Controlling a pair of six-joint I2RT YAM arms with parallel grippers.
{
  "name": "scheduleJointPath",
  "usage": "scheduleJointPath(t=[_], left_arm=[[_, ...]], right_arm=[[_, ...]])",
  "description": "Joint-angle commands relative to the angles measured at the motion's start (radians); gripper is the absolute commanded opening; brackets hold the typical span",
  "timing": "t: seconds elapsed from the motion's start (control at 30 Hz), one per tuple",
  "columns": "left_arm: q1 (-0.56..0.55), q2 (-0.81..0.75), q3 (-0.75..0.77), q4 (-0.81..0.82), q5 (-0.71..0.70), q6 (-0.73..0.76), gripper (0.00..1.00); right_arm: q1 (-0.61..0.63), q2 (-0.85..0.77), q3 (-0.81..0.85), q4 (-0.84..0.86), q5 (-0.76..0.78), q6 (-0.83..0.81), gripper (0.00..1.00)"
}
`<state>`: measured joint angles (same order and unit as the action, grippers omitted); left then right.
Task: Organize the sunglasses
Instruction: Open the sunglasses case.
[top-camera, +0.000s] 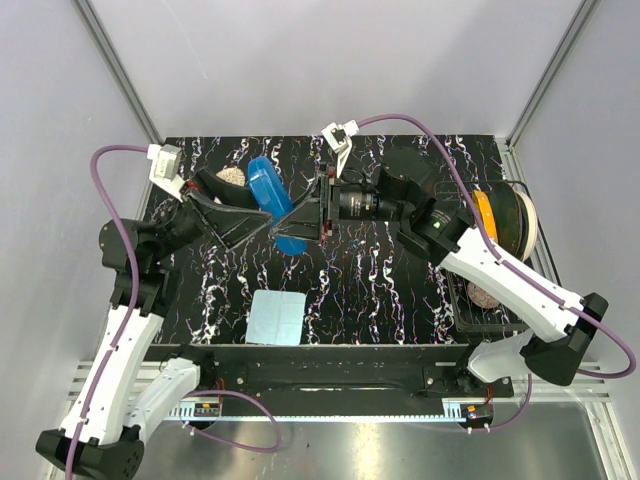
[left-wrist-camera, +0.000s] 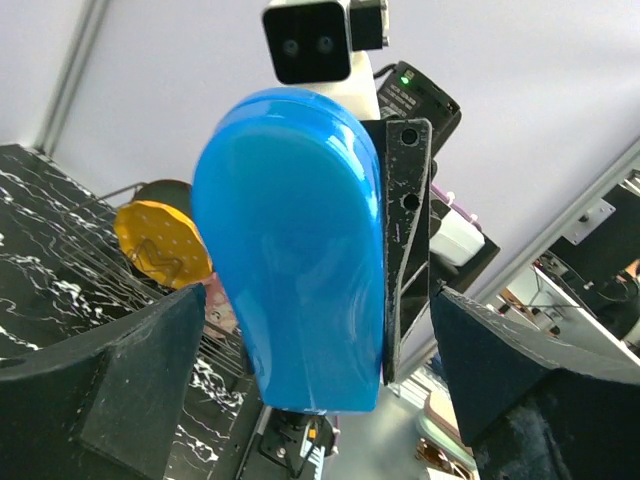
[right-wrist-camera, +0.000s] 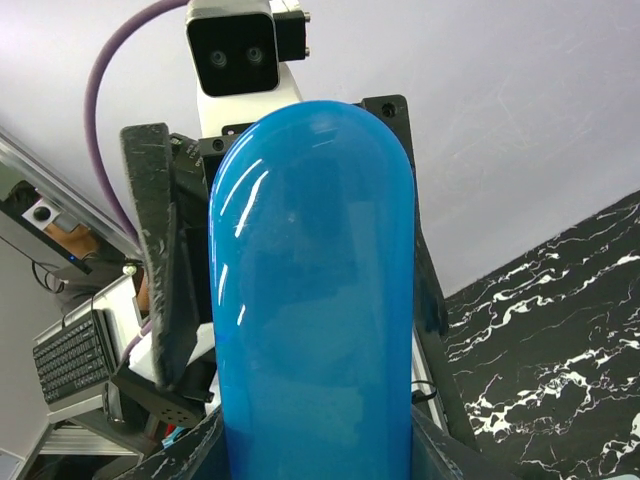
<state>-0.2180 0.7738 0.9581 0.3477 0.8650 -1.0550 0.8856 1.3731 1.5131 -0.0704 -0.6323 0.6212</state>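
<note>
The sunglasses are out of view. The glossy blue hard case (top-camera: 270, 200) is held closed above the table's middle back. My right gripper (top-camera: 305, 215) is shut on it from the right; in the right wrist view the case (right-wrist-camera: 315, 300) fills the space between the fingers (right-wrist-camera: 440, 455). My left gripper (top-camera: 258, 222) is open around the case from the left. In the left wrist view the case (left-wrist-camera: 295, 250) stands between the left fingers (left-wrist-camera: 110, 380), with a gap on each side.
A light blue square cloth (top-camera: 276, 316) lies flat near the front edge. A black wire basket (top-camera: 480, 305) stands at the right, with orange, dark and white plates upright in it. A small beige object (top-camera: 231, 176) lies at the back left.
</note>
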Motion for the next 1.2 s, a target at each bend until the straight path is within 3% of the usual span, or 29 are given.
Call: scheduleJointPath(t=[0.0, 0.03, 0.1, 0.13, 0.23, 0.3, 0.4, 0.47, 0.57, 0.6, 0.8, 1.03, 1.17], left_arm=[[-0.049, 0.021, 0.008, 0.036, -0.017, 0.030, 0.99], [-0.053, 0.024, 0.007, 0.024, -0.021, 0.050, 0.99], [-0.060, 0.019, 0.007, -0.006, -0.029, 0.069, 0.90], [-0.060, 0.018, 0.007, -0.012, -0.030, 0.085, 0.80], [-0.061, 0.009, 0.024, -0.073, -0.043, 0.127, 0.72], [-0.060, 0.004, 0.034, -0.099, -0.046, 0.142, 0.75], [-0.060, 0.001, 0.048, -0.130, -0.044, 0.159, 0.92], [-0.060, -0.001, 0.065, -0.170, -0.049, 0.187, 0.95], [-0.061, -0.007, 0.073, -0.191, -0.052, 0.205, 0.90], [-0.060, -0.007, 0.074, -0.191, -0.052, 0.207, 0.82], [-0.060, -0.013, 0.085, -0.199, -0.041, 0.208, 0.57], [-0.060, -0.021, 0.096, -0.202, -0.017, 0.211, 0.55], [-0.060, -0.025, 0.097, -0.188, 0.022, 0.210, 0.68]], right_arm=[[0.007, 0.011, 0.007, 0.058, -0.029, 0.008, 0.10], [0.006, 0.011, 0.004, 0.058, -0.027, 0.008, 0.10], [0.006, 0.007, 0.001, 0.058, -0.023, 0.006, 0.10], [0.006, 0.006, -0.001, 0.060, -0.021, 0.006, 0.10], [0.006, 0.003, -0.004, 0.054, -0.018, 0.002, 0.09], [0.006, 0.001, -0.005, 0.050, -0.015, -0.002, 0.09], [0.006, 0.001, -0.011, 0.047, -0.010, -0.008, 0.08], [0.006, 0.000, -0.016, 0.043, -0.007, -0.012, 0.08], [0.006, -0.002, -0.021, 0.041, 0.000, -0.015, 0.08], [0.007, -0.005, -0.022, 0.043, 0.002, -0.015, 0.08], [0.007, -0.008, -0.033, 0.041, 0.005, -0.018, 0.07], [0.004, -0.006, -0.037, 0.043, 0.002, -0.021, 0.07], [0.006, -0.006, -0.041, 0.041, -0.007, -0.021, 0.06]])
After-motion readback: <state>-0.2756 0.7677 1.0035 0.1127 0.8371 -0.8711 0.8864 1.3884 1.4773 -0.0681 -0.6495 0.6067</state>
